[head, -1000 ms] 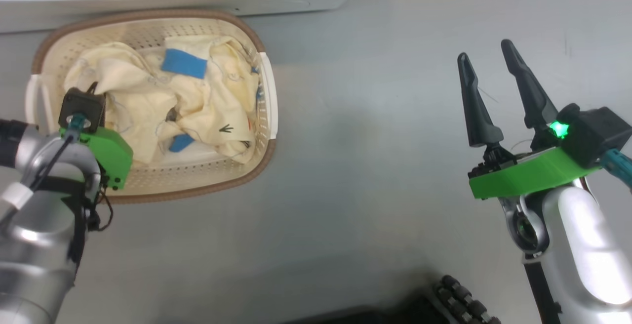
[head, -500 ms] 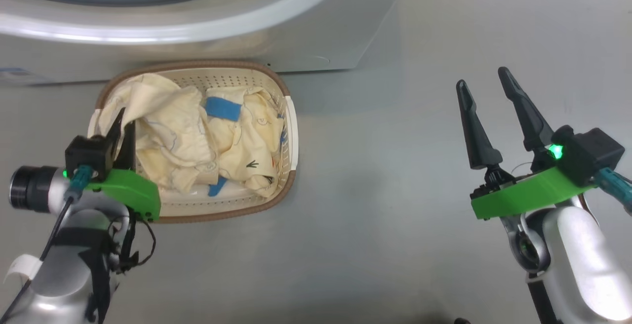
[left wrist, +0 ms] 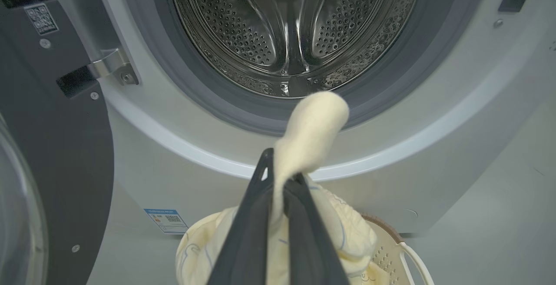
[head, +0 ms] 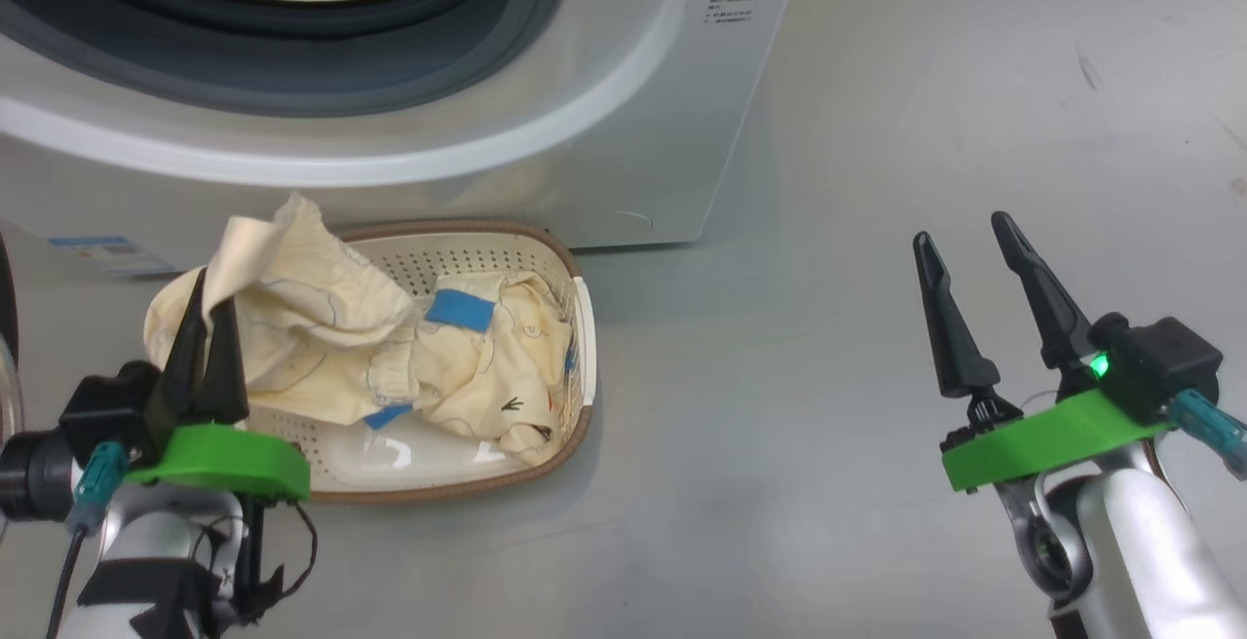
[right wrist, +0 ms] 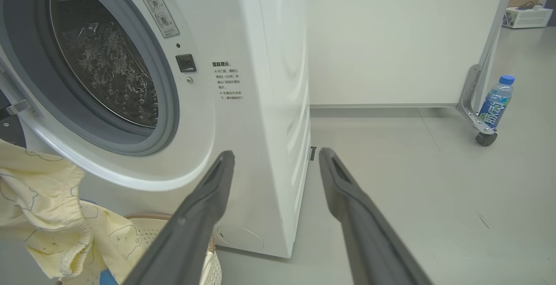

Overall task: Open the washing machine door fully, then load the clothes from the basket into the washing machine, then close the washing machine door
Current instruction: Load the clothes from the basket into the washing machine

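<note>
Since a second back the head has tipped up, so the mouth of the washing machine (head: 623, 113) has come into the picture. Apart from that shift, the left pincer (head: 214, 308) has risen out of the basket (head: 577, 405) with a fold of the clothes (head: 321, 327) in tow, the cloth now hauled over the basket's left end. That pincer is clamped tight, its two dark fingers pressed together on a pale cream wad that pokes past the tips like a soft knob. The right pincer (head: 960, 235) is spread wide with nothing in it, well apart over bare floor (head: 779, 444) at 3 o'clock. Seen along the left fingers, the drum (left wrist: 286, 28) sits dead ahead at 12 o'clock and higher than the tips, with the grey gasket (left wrist: 226, 107) lip between. The garment's length trails back to 6 o'clock into the basket, so I'd say it needs carrying up and forward to clear that lip. The left arm is much the nearer. At 9 o'clock the washing machine door (left wrist: 52, 154) hangs swung open, dark and glossy. The drum is shiny perforated steel, and the cloth is limp, crumpled cotton with a blue patch (head: 463, 310). The basket is stiff perforated cream plastic, brown-rimmed, standing just below the opening with the rest of the clothes heaped inside.
</note>
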Motion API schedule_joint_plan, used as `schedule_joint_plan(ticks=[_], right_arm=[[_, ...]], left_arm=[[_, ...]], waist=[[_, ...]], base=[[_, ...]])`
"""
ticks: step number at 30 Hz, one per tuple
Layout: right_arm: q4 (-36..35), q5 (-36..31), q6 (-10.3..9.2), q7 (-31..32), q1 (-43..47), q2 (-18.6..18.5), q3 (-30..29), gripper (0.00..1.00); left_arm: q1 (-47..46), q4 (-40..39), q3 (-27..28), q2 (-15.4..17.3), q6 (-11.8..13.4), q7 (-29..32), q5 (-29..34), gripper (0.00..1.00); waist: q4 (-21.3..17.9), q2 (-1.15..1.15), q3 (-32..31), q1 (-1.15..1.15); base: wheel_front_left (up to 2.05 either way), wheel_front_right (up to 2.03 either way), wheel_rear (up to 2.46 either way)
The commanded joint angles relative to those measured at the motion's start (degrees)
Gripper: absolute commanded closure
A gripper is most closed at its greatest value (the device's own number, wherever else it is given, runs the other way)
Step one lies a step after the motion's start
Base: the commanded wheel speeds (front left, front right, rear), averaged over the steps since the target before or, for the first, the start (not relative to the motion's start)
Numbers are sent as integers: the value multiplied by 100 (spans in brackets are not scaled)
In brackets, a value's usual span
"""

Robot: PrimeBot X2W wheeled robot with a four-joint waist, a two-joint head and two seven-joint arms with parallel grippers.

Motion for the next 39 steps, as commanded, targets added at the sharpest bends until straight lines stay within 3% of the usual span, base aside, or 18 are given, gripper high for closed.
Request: schedule_joint_plan(ticks=[1, 18, 39], right_arm=[[-146, -49, -15, -38, 98, -39, 59, 0], [-59, -14, -15, -38, 544, 30, -53, 0], [-28, -36, -15, -38, 941, -5, -39, 0]], left_arm=[[70, -334, 328, 139, 68, -81, 8, 100], [1164, -1670, 803, 120, 357, -79, 26, 100], [1992, -2080, 1027, 165, 595, -46, -164, 100]], waist=[[1, -1, -194, 1], [62, -1, -1108, 1], [35, -1, -1567, 1]], base=[[0, 0, 0], [0, 0, 0], [0, 0, 0]])
